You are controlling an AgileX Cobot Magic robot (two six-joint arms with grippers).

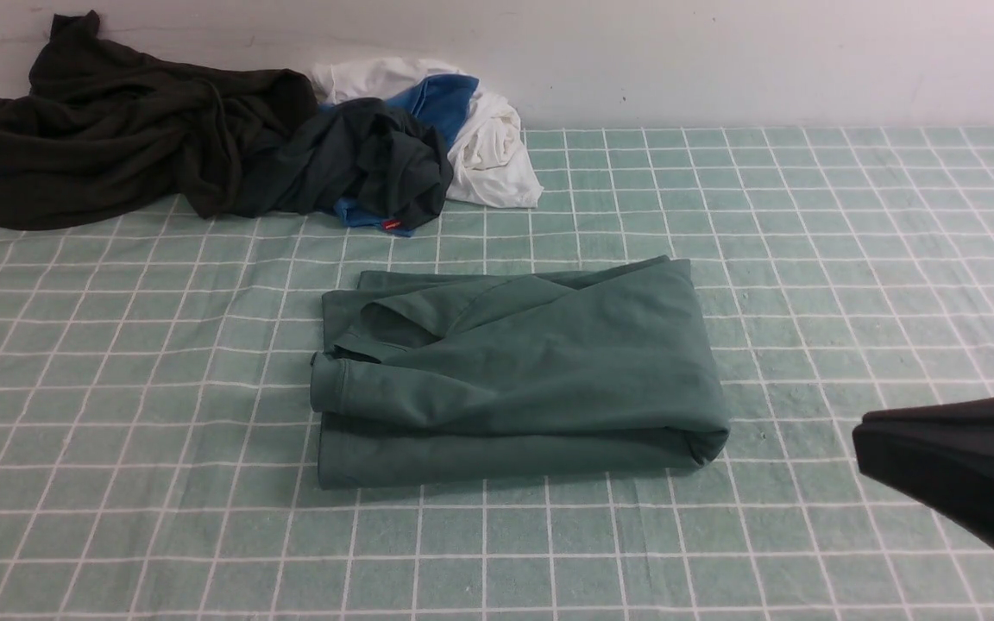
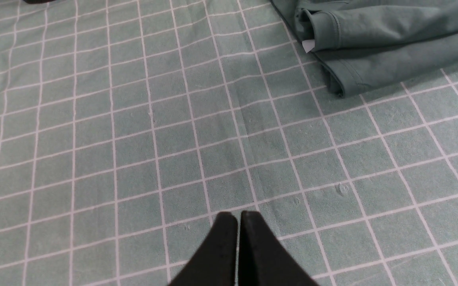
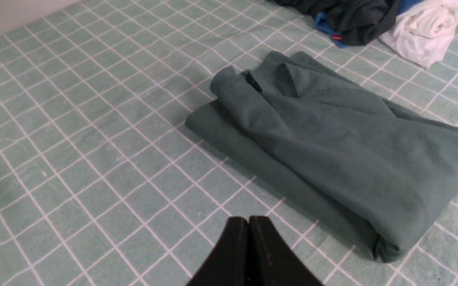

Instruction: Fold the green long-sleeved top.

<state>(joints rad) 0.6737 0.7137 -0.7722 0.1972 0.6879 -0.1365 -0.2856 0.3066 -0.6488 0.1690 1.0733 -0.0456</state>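
Both grippers are pinched fully closed on nothing: the left gripper (image 2: pixel 237 216) hangs over bare cloth beside the garment's hemmed corner, and the right gripper (image 3: pixel 248 222) sits off its near edge, showing in the front view only as a dark body at the lower right. Between them, the green long-sleeved top (image 1: pixel 514 371) lies in the middle of the checked tablecloth (image 1: pixel 117 431) as a compact rectangle, layers stacked, a cuffed sleeve tucked across the left end. Folding looks finished or nearly so; any next move would be a light tidy of that loose sleeve fold, or simply keeping the arms clear. Against the far wall, well apart, lies a heap of dark, blue and white clothes (image 1: pixel 229 147).
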